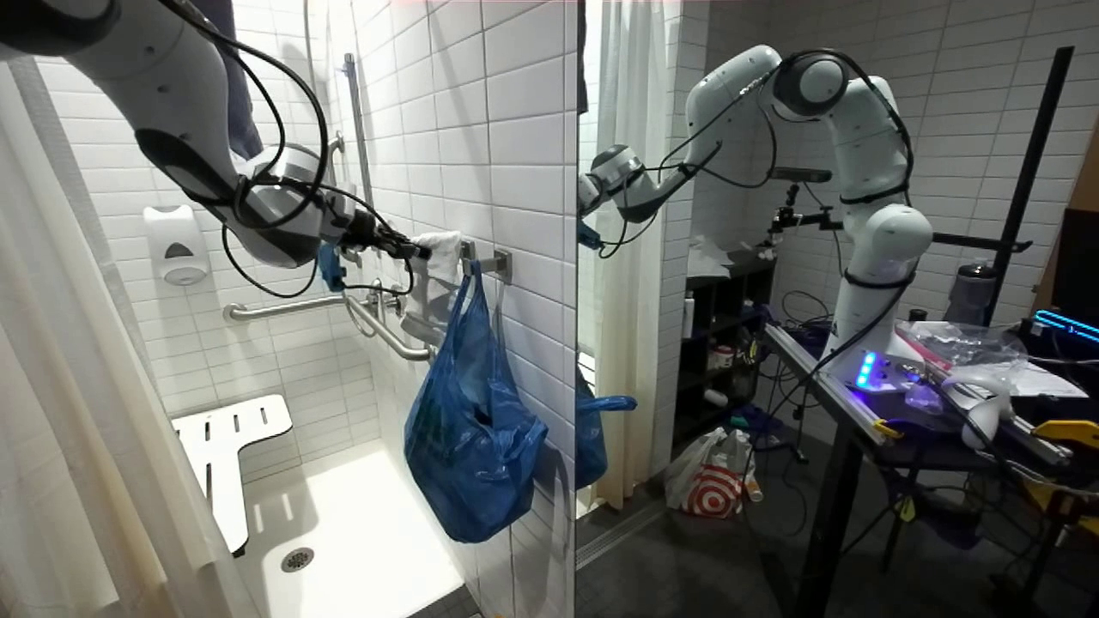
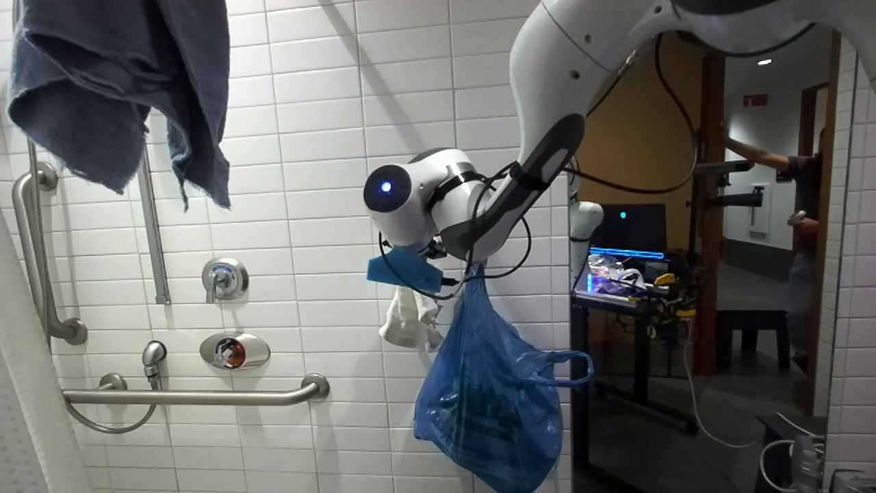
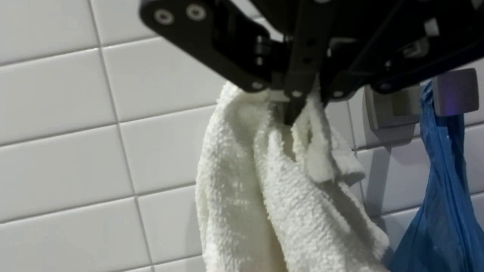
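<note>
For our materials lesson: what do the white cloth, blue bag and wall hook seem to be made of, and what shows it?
White cloth: probably cotton terry, soft and matt; its nubbly pile shows. Blue bag: thin plastic film, glossy; sharp creases and highlights. Wall hook: smooth, satin grey, likely metal from its dull sheen.

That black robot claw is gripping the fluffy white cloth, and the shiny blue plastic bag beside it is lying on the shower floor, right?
Not quite: the shiny blue plastic bag isn't lying down; it hangs from a square grey metal wall hook, as an exterior view and the wrist view show. The black robot claw is indeed gripping the fluffy white cloth.
</note>
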Robot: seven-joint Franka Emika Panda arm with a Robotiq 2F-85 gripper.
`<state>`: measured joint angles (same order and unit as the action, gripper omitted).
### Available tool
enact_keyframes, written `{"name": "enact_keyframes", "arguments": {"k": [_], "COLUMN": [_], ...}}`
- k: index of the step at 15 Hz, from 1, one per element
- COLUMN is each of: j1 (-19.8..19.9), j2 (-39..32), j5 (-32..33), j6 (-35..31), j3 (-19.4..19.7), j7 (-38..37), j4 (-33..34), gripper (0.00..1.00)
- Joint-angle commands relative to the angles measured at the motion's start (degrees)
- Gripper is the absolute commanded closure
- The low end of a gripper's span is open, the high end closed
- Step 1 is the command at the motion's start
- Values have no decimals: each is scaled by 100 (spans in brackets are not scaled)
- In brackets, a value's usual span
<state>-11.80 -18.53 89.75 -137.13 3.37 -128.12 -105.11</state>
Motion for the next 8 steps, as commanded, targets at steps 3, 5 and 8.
{"name": "enact_keyframes", "arguments": {"k": [3, 5, 8], "j1": [287, 412, 586], "j2": [656, 704, 843], "j5": [646, 533, 502], "j6": [237, 251, 228], "j3": [-429, -481, -494], "j7": [-598, -583, -666], "j4": [-684, -685, -764], "gripper": [99, 99, 99]}}
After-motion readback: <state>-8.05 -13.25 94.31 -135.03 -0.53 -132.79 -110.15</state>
